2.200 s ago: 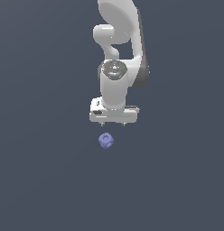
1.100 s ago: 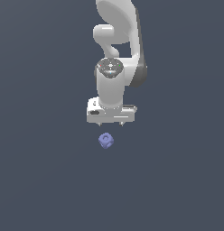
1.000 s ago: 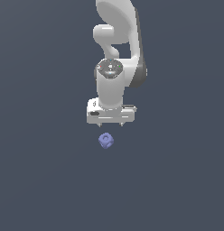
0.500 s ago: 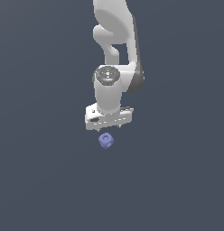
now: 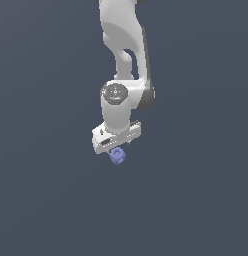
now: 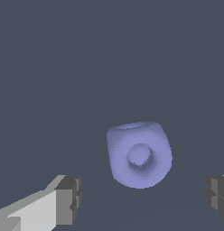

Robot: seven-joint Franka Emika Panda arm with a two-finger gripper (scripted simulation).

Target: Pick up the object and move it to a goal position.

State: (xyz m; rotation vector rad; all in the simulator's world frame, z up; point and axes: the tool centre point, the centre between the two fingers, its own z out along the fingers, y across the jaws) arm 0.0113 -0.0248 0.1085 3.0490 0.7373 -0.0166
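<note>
The object is a small periwinkle-blue rounded block with round holes, lying on the dark grey floor. In the wrist view the object fills the middle, one hole facing the camera. My white gripper hangs directly over it, its wide body covering the block's upper edge in the exterior view. The gripper is open: one grey fingertip and the other stand far apart on either side of the block, touching nothing.
A uniform dark grey surface runs in every direction. The white arm rises to the top of the exterior view.
The arm has come down and swung slightly toward the exterior view's left, rotating the gripper. It now sits just above the block instead of well above it. The block has not moved.
</note>
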